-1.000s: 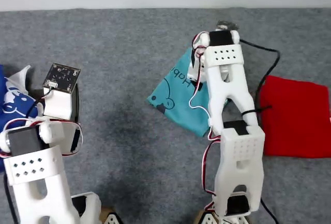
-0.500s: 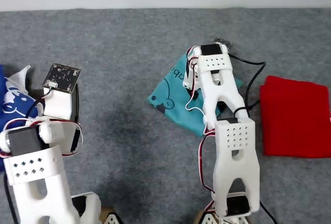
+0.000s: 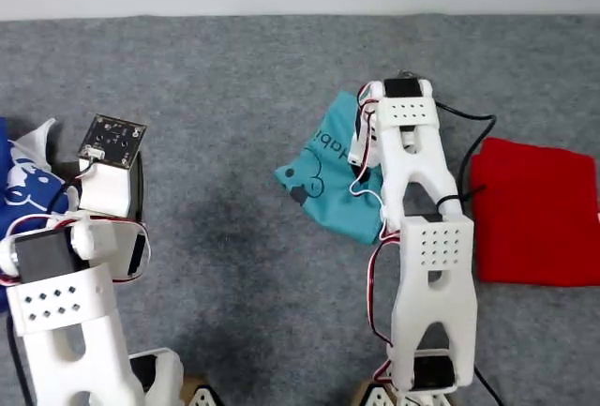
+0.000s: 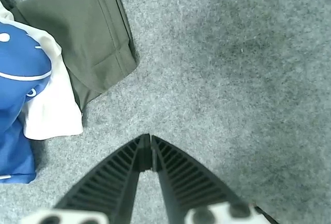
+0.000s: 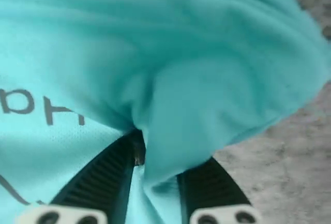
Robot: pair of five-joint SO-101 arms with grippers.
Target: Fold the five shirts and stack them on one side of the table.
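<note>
Right gripper [image 5: 160, 157] pinches a fold of the teal shirt [image 3: 323, 176], seemingly already folded; left gripper [image 4: 150, 146] hangs pressed together. Next: stack it.

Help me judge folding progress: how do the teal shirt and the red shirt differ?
The red shirt lies flat as a tidy rectangle; the teal shirt is bunched and irregular. No gripper holds the red shirt, while the teal shirt is pinched in the right gripper. The teal shirt carries a print; the red shirt looks plain. Both rest on the grey table.
</note>
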